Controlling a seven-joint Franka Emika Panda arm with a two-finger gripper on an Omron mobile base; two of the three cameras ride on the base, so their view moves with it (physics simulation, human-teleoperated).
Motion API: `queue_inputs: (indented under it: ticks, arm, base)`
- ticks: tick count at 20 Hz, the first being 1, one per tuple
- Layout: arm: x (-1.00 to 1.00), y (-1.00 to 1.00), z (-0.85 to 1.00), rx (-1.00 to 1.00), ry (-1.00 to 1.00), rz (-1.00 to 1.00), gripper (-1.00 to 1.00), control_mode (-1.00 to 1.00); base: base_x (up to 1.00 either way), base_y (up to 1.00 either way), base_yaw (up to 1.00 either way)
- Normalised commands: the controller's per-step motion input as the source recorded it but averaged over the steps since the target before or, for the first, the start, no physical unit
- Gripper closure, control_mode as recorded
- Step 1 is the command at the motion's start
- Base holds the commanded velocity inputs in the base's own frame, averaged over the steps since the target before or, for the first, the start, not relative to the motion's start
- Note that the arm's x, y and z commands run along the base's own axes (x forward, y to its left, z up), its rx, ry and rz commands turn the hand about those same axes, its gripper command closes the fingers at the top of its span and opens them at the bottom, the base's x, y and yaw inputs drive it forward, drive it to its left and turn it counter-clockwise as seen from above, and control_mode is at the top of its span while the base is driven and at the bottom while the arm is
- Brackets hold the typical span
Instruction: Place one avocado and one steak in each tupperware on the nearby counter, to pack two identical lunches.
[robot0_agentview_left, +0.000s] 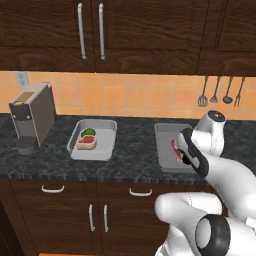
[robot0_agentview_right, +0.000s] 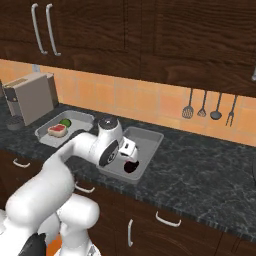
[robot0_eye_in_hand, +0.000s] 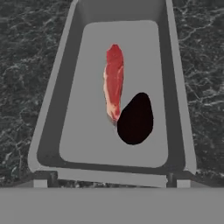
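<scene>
Steak (robot0_eye_in_hand: 113, 83) in tupperware (robot0_eye_in_hand: 175, 87), below open gripper (robot0_agentview_right: 131, 151)

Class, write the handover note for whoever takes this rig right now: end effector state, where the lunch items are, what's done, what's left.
End effector: open, empty, above the right tupperware.
Right tupperware: one steak and a dark avocado inside, touching.
Left tupperware near the coffee machine: one green avocado and one steak.
Done: both lunches look packed on the counter.
Left: probably just withdraw the arm.
</scene>
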Motion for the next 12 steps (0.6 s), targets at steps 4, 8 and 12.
queue_inputs:
  ticks: [4,8,12]
  arm:
    - [-0.57,0.18,0.86,0.00,-0.12,0.00,-1.00,-1.00]
    - [-0.62,0.13,0.89,0.00,-0.09,0.00,-1.00,-1.00]
    - [-0.70,0.08,0.91,0.00,-0.07,0.00,-1.00,-1.00]
  base:
    - [0.00,0.00,0.00]
    - [0.00,0.00,0.00]
    - [0.00,0.00,0.00]
